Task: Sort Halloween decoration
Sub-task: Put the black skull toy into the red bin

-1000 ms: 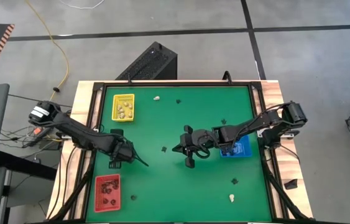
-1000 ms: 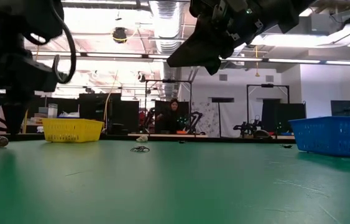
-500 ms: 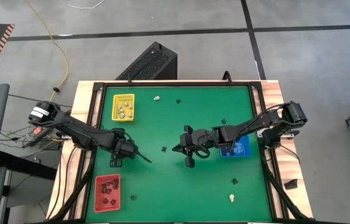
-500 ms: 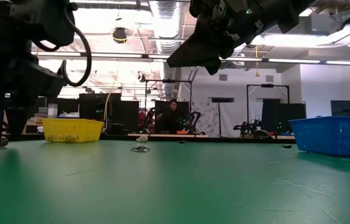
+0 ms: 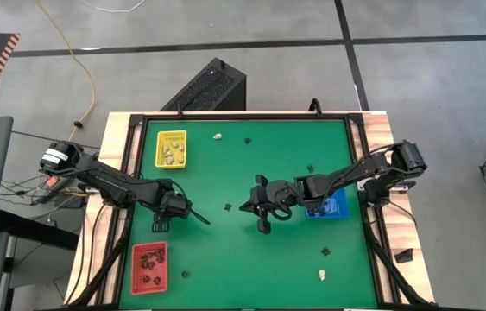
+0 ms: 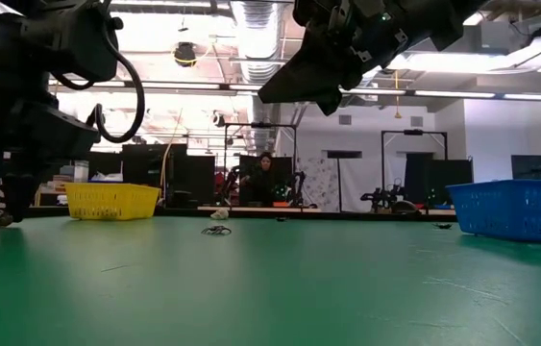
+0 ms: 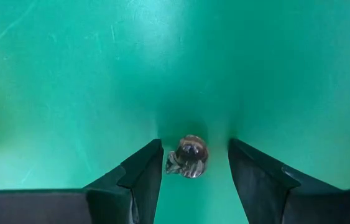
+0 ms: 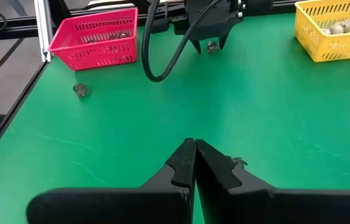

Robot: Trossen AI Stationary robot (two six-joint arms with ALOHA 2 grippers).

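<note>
Left gripper (image 7: 192, 163), jaws apart, straddles a small dark trinket (image 7: 188, 155) on the green table (image 7: 274, 68), frame centre. Right gripper (image 8: 194, 163), jaws together, hovers mid-table.

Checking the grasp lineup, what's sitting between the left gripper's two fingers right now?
In the left wrist view, a small brown rounded trinket lies on the green mat between the open fingers of the left gripper, with mat showing either side of it.

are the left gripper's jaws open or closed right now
Open. The left gripper has its jaws standing apart on either side of a small trinket, not touching it.
</note>
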